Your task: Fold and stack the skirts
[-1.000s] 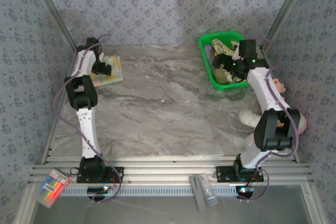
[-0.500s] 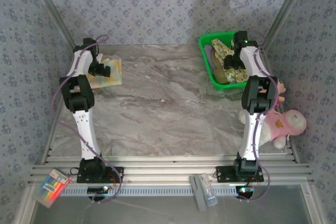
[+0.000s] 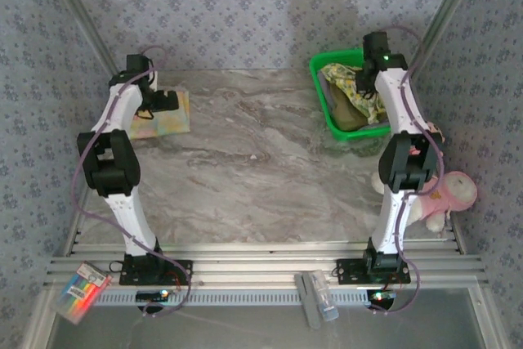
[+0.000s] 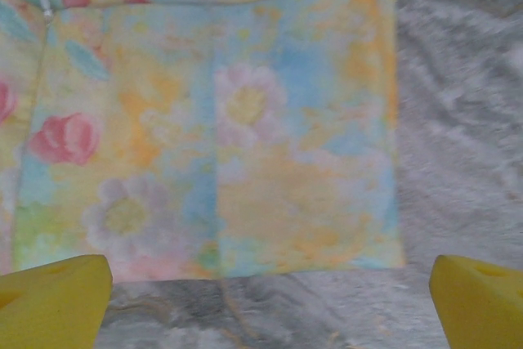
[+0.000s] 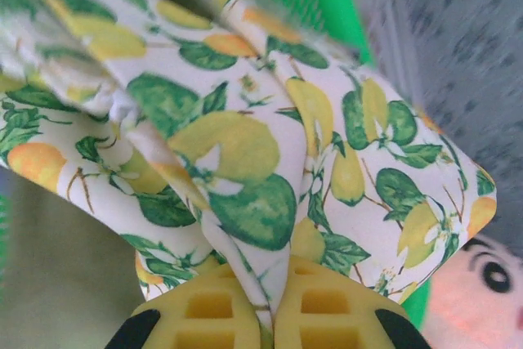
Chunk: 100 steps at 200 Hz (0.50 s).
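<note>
Now right tool [image 5: 270, 316] pinches lemon-print skirt [image 5: 245, 153] over green basket [image 3: 320, 91]; left tool [image 4: 265, 300] spread above folded floral skirt [image 4: 221, 128].

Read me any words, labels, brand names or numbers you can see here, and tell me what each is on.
No text is readable.
Coloured packet, near left corner: too small to read.
Plush toy, chest patch: blurred.
Floral skirt and lemon-print skirt: patterns only, no words.

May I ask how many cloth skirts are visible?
3. A pastel floral skirt lies on the table's left; a lemon-print skirt is pinched in the right gripper; a plain olive skirt lies in the green plastic basket. Others may be hidden.
</note>
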{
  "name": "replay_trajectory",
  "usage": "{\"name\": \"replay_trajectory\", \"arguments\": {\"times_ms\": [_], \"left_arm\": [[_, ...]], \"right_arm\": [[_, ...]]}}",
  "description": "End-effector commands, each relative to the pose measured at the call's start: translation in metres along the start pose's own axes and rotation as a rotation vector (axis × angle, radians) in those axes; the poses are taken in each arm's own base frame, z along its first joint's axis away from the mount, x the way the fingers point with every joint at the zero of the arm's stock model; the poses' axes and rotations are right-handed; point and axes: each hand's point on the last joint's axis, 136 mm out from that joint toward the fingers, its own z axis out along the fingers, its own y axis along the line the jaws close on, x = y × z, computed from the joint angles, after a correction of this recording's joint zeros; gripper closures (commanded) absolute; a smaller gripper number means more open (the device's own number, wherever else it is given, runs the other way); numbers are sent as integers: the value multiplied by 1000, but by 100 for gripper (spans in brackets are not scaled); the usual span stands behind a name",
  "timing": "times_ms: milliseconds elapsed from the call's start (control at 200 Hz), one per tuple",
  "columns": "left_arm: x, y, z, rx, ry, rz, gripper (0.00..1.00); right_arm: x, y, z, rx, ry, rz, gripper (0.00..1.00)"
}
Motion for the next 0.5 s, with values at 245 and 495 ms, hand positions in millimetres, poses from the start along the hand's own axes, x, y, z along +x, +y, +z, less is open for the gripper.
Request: {"name": "replay_trajectory", "arguments": {"times_ms": [245,495], "left_arm": [[-20,-85,-64,449,-207,-338,0],[-7,-88,-98,467,-252,-373,0]], "right_arm": [[-47,154,-180,-664,-325,-79,100],[-10,226,-217,-1182,-179,-51,100]]}}
